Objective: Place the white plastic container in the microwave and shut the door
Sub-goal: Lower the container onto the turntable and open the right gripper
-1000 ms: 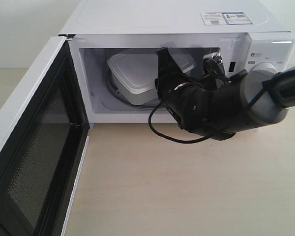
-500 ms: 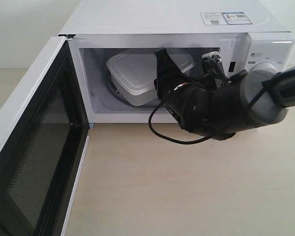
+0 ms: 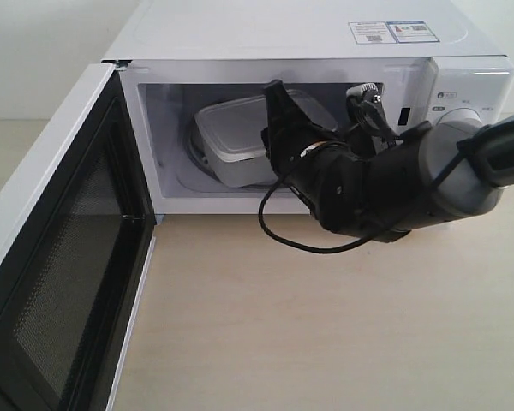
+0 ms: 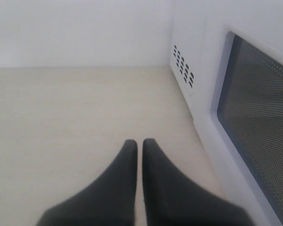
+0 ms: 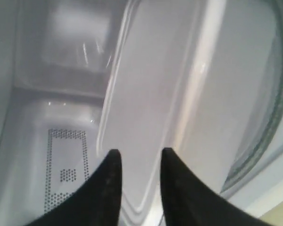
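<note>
Right pincer (image 5: 139, 154) parted over white plastic container (image 3: 230, 128); one end hidden behind arm (image 3: 385, 188).

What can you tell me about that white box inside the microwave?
A shallow, rounded-rectangle box of milky white plastic, its flat rimmed lid on. It lies about flat, lid up, on the turntable inside the open microwave. The right end effector is open at its near edge; whether they touch is unclear.

Soft even light, shadowed microwave (image 3: 283, 34) interior, wrist views blurred up close.
</note>
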